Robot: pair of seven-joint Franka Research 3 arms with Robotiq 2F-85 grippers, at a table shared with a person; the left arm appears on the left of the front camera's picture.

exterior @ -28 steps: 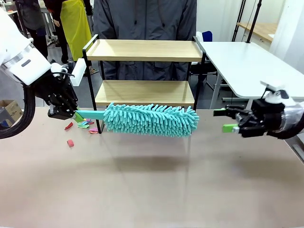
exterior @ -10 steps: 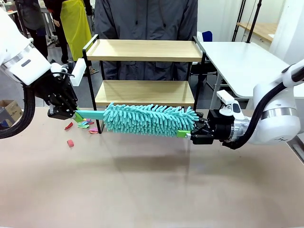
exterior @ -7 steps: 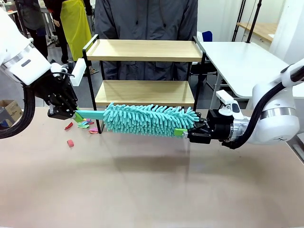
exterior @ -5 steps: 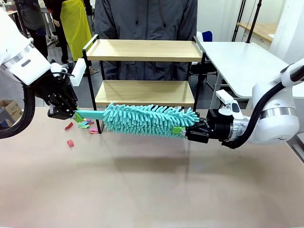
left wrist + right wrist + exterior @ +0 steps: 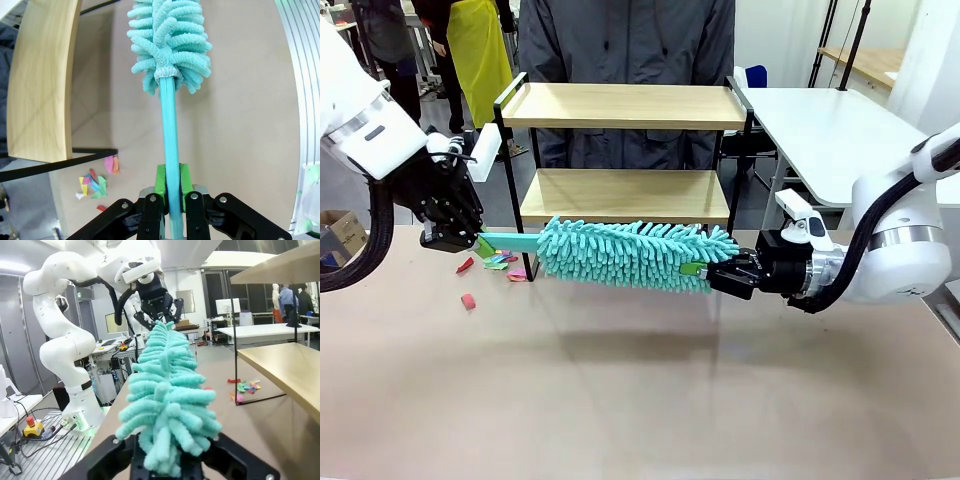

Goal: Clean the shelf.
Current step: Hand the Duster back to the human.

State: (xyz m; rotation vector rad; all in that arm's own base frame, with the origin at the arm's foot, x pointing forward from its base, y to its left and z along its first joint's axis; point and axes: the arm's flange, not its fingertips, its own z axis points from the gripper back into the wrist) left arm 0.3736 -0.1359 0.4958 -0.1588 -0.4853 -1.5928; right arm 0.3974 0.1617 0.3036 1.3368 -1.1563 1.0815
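Shelf-cleaning here turns on the teal duster (image 5: 635,253), which hangs level above the bare tabletop (image 5: 620,390), just in front of the shelf's lower board and across most of its width. The left hand (image 5: 480,243), out past the shelf's left post, is clamped on the thin handle (image 5: 169,150) between its green pads, which keeps the fluffy head free. The right hand (image 5: 698,270), off the shelf's right end, has its fingers pushed into the tip of the fluff and closing on it. Holding both ends looks meant to steady the floppy head. Scraps of coloured paper (image 5: 498,262) lie by the shelf's left foot. The shelf (image 5: 625,150) stands at the tabletop's far edge, both boards bare, a person close behind it. Raised side rails and black posts bound any sweep; open room lies on the near side.
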